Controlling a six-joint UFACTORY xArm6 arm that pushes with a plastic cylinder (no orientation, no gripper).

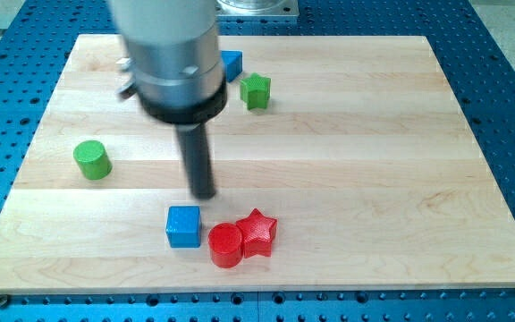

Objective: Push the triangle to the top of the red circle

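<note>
The red circle (224, 245) lies near the view's bottom centre and touches a red star (257, 233) on its right. A blue block (232, 64), its shape partly hidden behind the arm, sits near the view's top centre. My tip (204, 193) rests on the board just above and slightly right of a blue square block (183, 225), with a small gap. The tip is above and left of the red circle and far below the blue block at the top.
A green star (255, 91) lies right of the top blue block. A green cylinder (92, 159) stands at the view's left. The wooden board (401, 179) lies on a blue perforated table. The arm's grey body hides part of the board's top left.
</note>
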